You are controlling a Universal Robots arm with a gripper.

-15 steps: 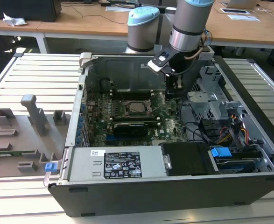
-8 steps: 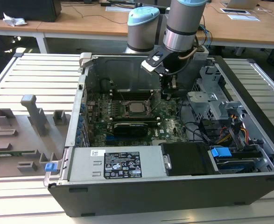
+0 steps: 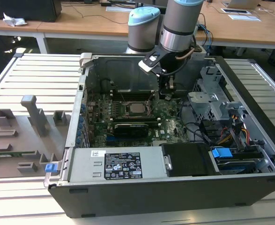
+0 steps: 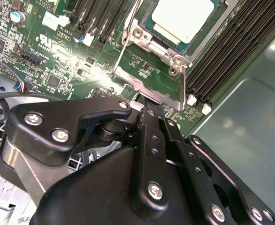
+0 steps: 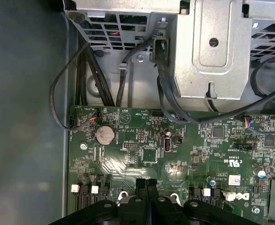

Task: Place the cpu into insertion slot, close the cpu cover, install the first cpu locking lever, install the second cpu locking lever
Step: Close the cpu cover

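Note:
The cpu [image 3: 137,109] [image 4: 182,16] lies flat in the middle of the green motherboard [image 3: 167,124], its silver top uncovered; the cpu cover [image 4: 152,54] stands open on my gripper's side of it. The insertion slot is hidden under the cpu. A thin wire locking lever [image 4: 123,47] runs along one side of the cover. My gripper [image 3: 167,93] [image 4: 142,104] [image 5: 146,183] hangs just above the board, to the exterior view's right of the cpu. Its black fingers [image 4: 149,126] are pressed together, the tips close to the cover's outer tab [image 4: 149,86]. I see nothing between them.
The open case's walls [image 3: 83,89] ring the board. A silver power supply [image 3: 114,164] fills the front and a metal drive cage [image 3: 207,101] with cables [image 5: 165,93] stands beside the gripper. A black card [image 3: 132,127] sits near the cpu. Grey fixtures [image 3: 20,136] lie outside.

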